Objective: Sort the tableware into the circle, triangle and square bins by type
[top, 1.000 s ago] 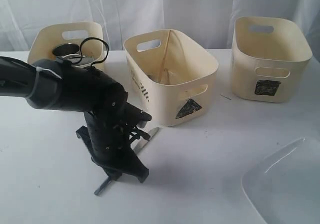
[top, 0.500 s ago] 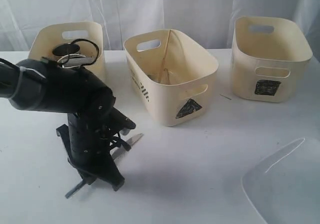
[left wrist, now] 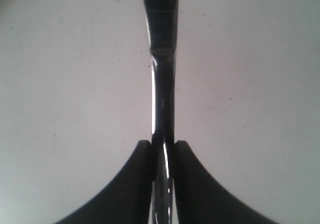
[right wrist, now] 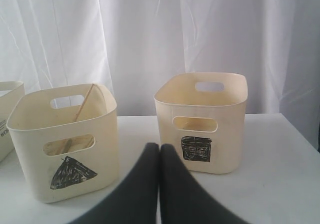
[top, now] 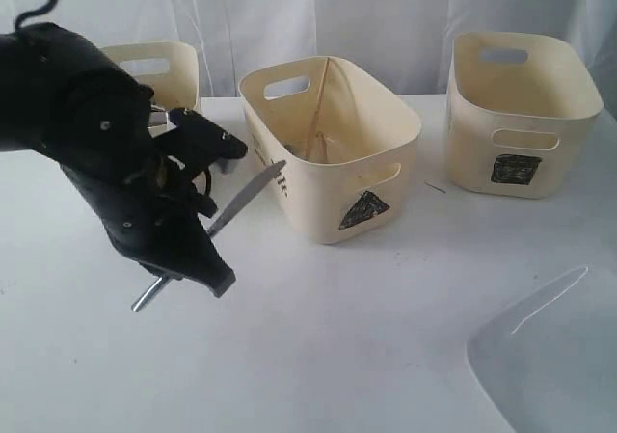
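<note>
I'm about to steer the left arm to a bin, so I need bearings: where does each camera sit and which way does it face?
Exterior: raised off the arms, facing the triangle bin, square bin and curtain; left gripper holding a steel knife shows at left.
Left wrist: on the left arm, looking past its fingers at white table; the knife is clamped between them.
Right wrist: low over the table, facing both bins; the shut right gripper shows.
Shared: knife, exterior and left wrist; both bins, exterior and right wrist.
</note>
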